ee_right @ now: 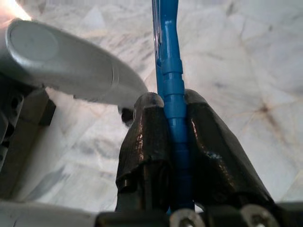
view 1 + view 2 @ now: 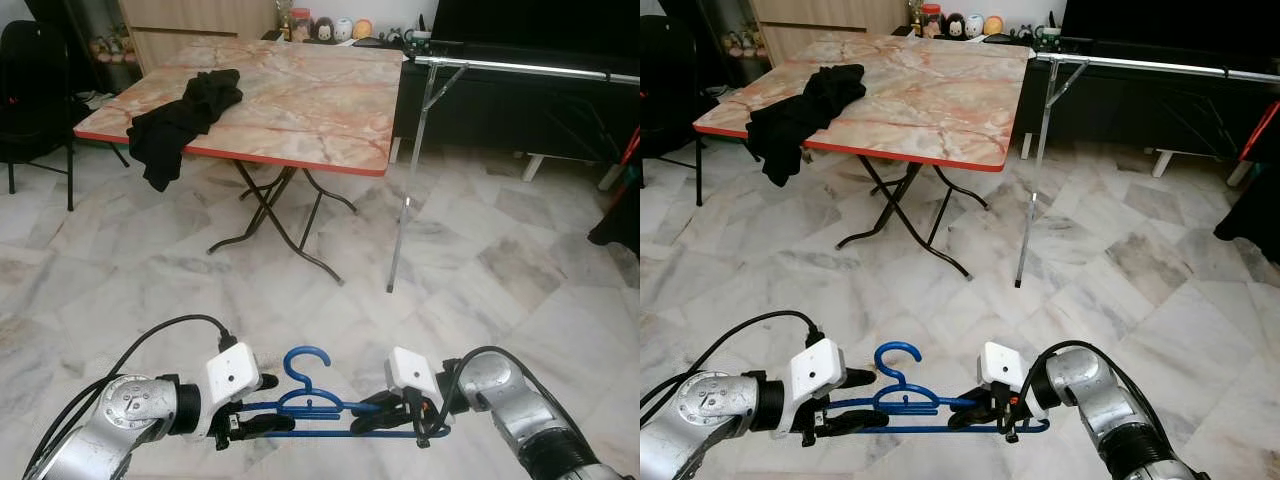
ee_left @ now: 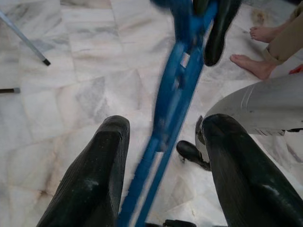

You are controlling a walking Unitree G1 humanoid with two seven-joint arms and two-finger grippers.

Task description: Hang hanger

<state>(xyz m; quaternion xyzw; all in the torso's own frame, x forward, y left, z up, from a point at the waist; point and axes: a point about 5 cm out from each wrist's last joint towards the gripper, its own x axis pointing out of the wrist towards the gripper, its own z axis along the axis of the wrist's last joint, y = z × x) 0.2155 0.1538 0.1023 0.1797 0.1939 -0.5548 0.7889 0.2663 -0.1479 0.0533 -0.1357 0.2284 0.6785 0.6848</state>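
Note:
A blue plastic hanger (image 2: 305, 400) hangs level between my two grippers, well above the marble floor, hook pointing up. My right gripper (image 2: 372, 414) is shut on its right end; the right wrist view shows the blue bar (image 1: 170, 71) pinched between both fingers (image 1: 147, 137). My left gripper (image 2: 262, 403) is open, one finger on each side of the hanger's left end; in the left wrist view the blue bar (image 3: 177, 90) runs through the gap between the fingers (image 3: 106, 156). A metal clothes rail (image 2: 530, 69) on a thin leg (image 2: 410, 180) stands ahead to the right.
A folding marble-top table (image 2: 300, 120) stands ahead on the left, with a black garment (image 2: 185, 115) draped over its near-left corner. A black chair (image 2: 30, 80) is at far left and a dark cabinet (image 2: 500, 115) behind the rail. A person's bare feet (image 3: 255, 66) are on the floor nearby.

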